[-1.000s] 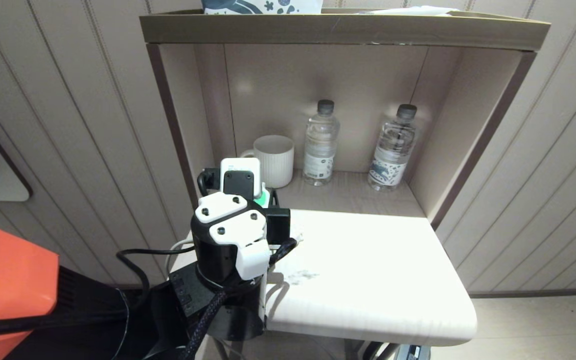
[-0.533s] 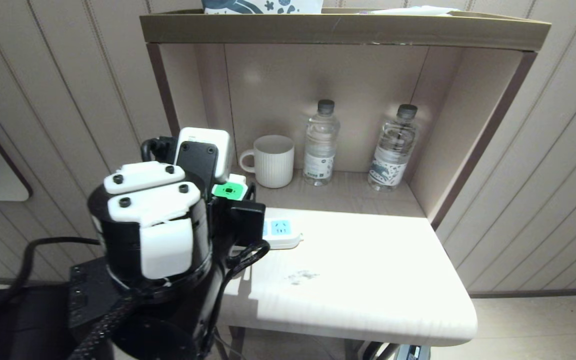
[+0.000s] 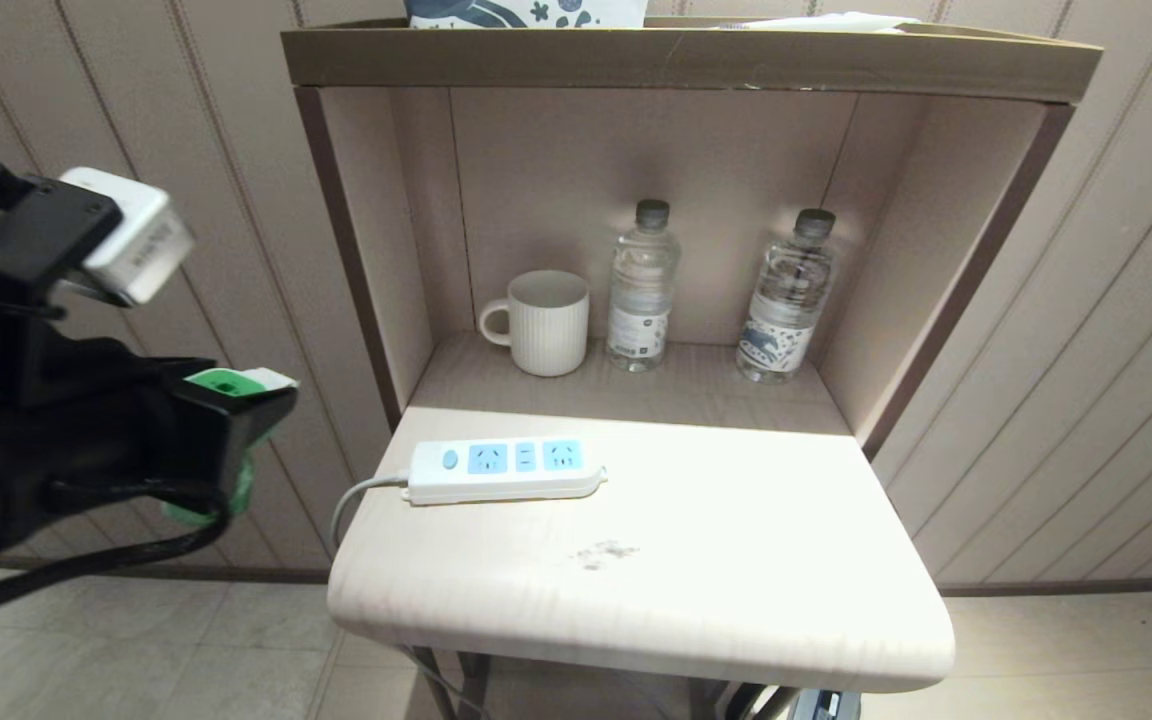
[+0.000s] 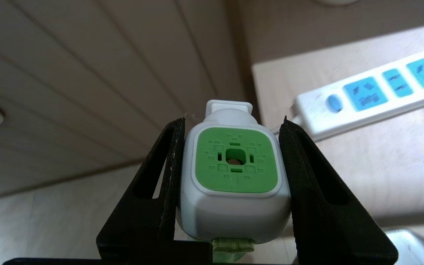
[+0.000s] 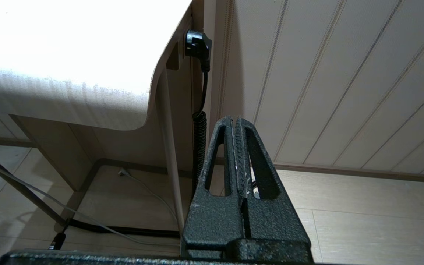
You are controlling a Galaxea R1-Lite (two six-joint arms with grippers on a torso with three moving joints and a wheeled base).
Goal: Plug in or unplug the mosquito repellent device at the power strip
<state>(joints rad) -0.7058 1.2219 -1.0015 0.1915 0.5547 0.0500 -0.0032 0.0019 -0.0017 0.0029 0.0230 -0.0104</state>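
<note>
The left tool is gripping the mosquito repellent device between its two black fingers, out over the floor on the left side of the tabletop. The power strip is lying on the tabletop near its left edge, with all sockets empty and its long axis running left to right. From the device, the strip is lying toward the right and lower. The right tool is resting pressed together and empty, above the height of the tabletop, off to its right side.
</note>
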